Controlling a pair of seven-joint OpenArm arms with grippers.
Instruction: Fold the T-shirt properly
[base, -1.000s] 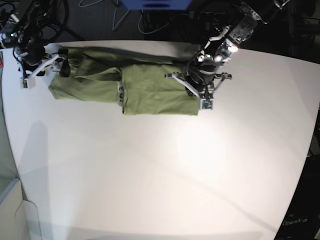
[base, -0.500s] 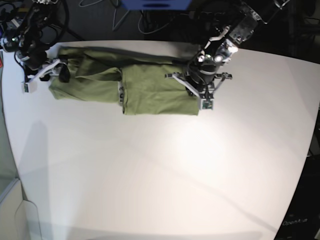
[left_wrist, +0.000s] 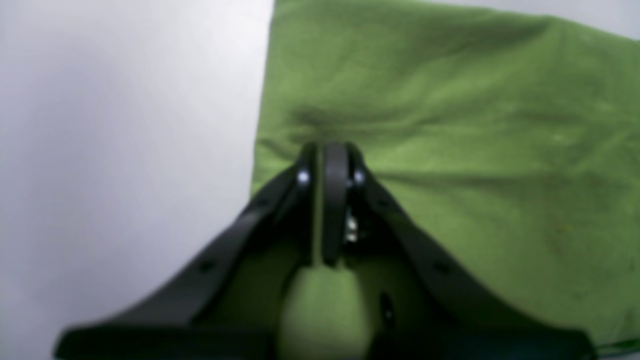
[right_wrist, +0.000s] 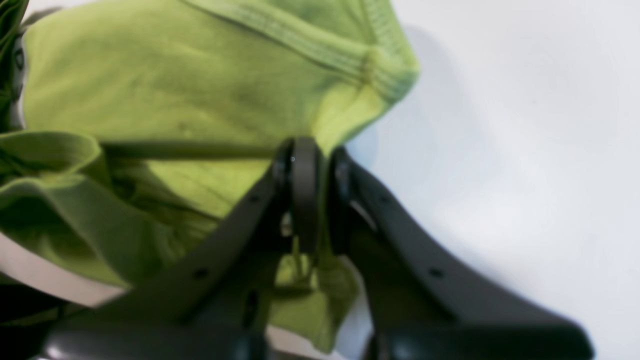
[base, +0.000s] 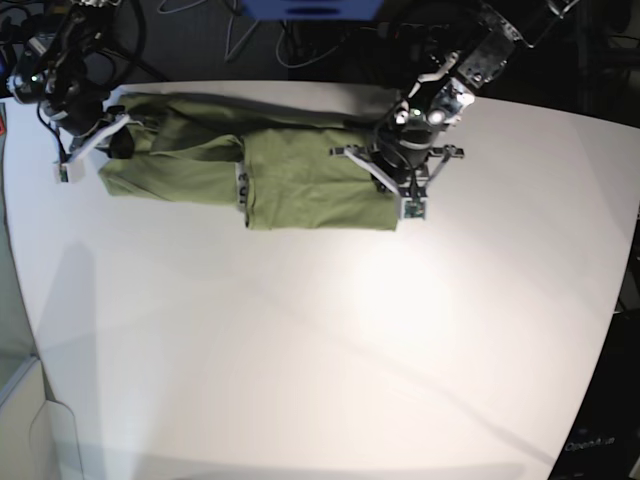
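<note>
Both grippers pinch the T-shirt (base: 290, 175)

Left gripper (left_wrist: 327, 150) and right gripper (right_wrist: 310, 150) look closed on cloth; uneven lifting could, seemingly, undo the fold.

one t-shirt (base: 300, 178); one table (base: 330, 340); two arms

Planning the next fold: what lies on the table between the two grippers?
Only the T-shirt itself, stretched from the right gripper to the left gripper; the base view shows it.
</note>
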